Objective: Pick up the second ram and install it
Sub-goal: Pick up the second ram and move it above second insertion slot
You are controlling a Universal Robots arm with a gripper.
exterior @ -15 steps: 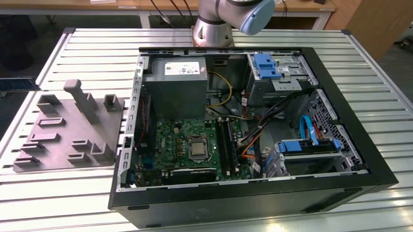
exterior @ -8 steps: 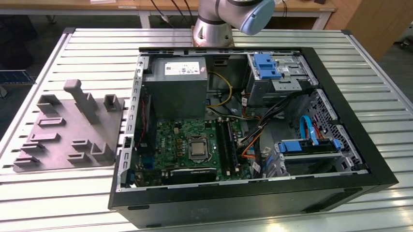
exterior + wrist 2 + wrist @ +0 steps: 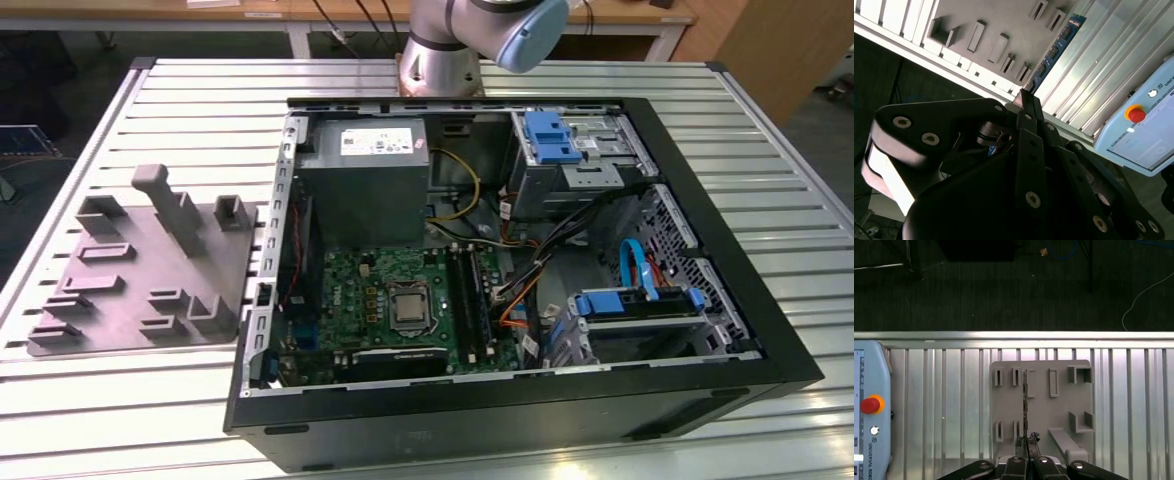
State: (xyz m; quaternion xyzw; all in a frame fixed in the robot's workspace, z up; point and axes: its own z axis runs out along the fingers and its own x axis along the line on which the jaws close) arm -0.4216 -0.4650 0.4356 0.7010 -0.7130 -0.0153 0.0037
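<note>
In both wrist views my gripper (image 3: 1026, 444) (image 3: 1024, 97) is shut on the second ram. In the first wrist view the ram (image 3: 1025, 405) is edge-on, a thin dark line reaching out from the fingertips over the grey fixture tray (image 3: 1054, 412). The second wrist view shows its blue-green face (image 3: 1056, 47) with black chips, slanting past the tray's edge (image 3: 989, 20) over the ribbed table. In the exterior view the open computer case (image 3: 721, 300) holds the green motherboard (image 3: 360, 275), with long black slot rails (image 3: 467, 300) beside the processor socket.
A teach pendant (image 3: 871, 410) (image 3: 1139, 125) with a red stop button lies on the ribbed metal table beside the tray. In the exterior view the tray (image 3: 127, 300) lies left of the case, and the arm's base (image 3: 441, 60) stands behind it. Cables and blue drive brackets (image 3: 641, 300) crowd the case's right half.
</note>
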